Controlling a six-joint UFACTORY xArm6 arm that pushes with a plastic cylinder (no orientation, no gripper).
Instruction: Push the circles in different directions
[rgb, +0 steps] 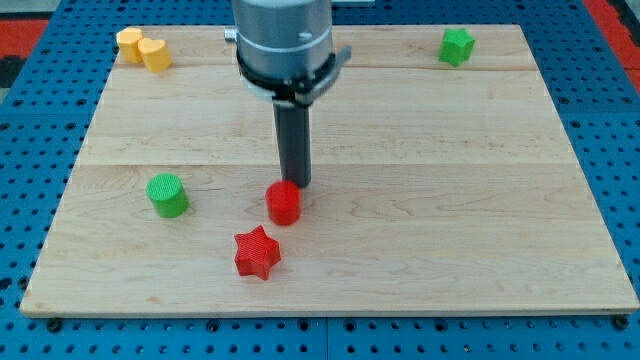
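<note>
The red circle block (284, 203) lies left of the board's middle, just above the red star (257, 252). The green circle block (167, 194) lies well to its left, apart from it. My tip (296, 184) touches the red circle's upper right edge. The arm's wide grey body hangs over the board's top middle and hides the two blue blocks there.
Two yellow blocks (142, 48) sit together at the board's top left corner. A green block (457, 45) sits at the top right. The wooden board (450, 200) rests on a blue pegboard.
</note>
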